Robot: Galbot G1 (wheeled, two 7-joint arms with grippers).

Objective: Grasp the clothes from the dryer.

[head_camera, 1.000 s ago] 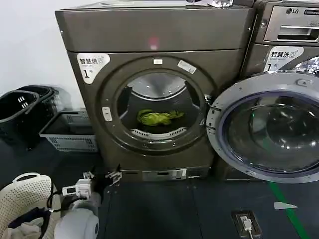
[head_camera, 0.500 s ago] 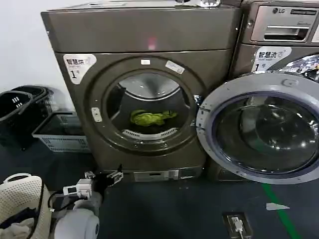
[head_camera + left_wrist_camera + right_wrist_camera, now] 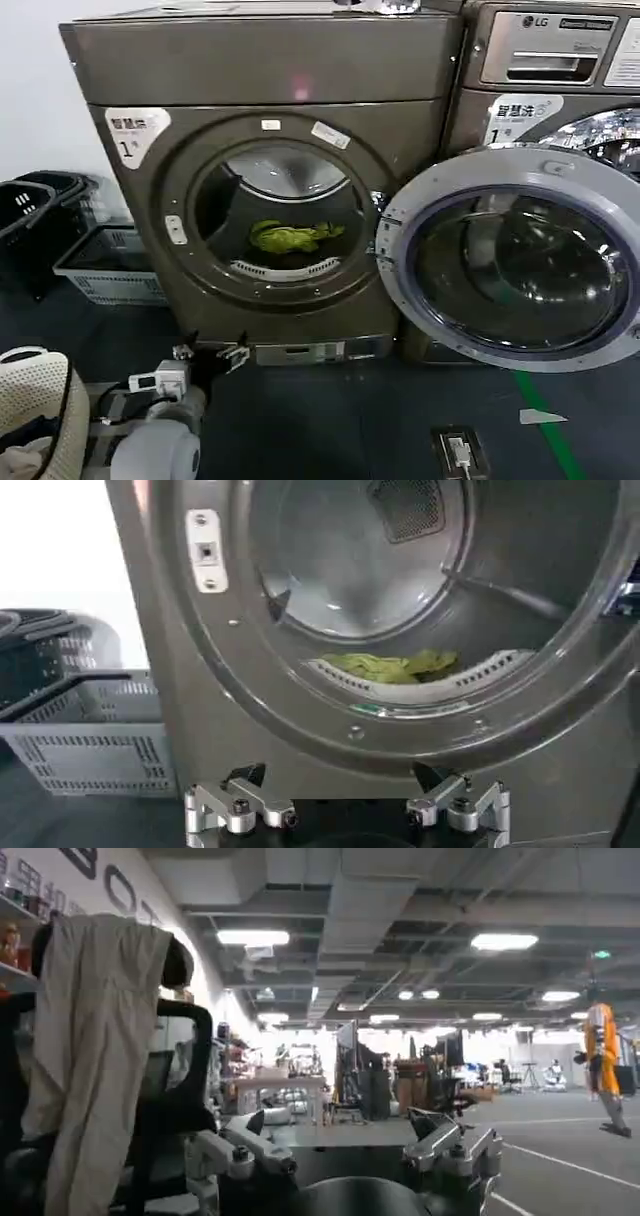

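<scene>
The dryer (image 3: pixel 270 70) is a bronze-grey front loader with a white "1" sticker, and its round door (image 3: pixel 510 265) is swung open to the right. The clothes (image 3: pixel 290 237), a small yellow-green bunch, lie at the bottom of the drum; in the left wrist view the clothes (image 3: pixel 395 665) rest just behind the porthole's lower rim. My left gripper (image 3: pixel 215 352) hangs low in front of the dryer's base, below the porthole. That left gripper (image 3: pixel 340 775) is open and holds nothing. My right gripper (image 3: pixel 338 1120) is open too, with nothing in it, and faces a large hall away from the dryer.
A black basket (image 3: pixel 30 215) and a grey crate (image 3: pixel 105 265) stand on the floor left of the dryer. A white basket (image 3: pixel 35 400) sits at my lower left. The LG machine (image 3: pixel 550 60) stands to the right, behind the open door. A floor socket (image 3: pixel 455 450) lies ahead.
In the head view the dryer has slid left and grown slightly larger. The left gripper stays low before its base. The clothes lie where they were.
</scene>
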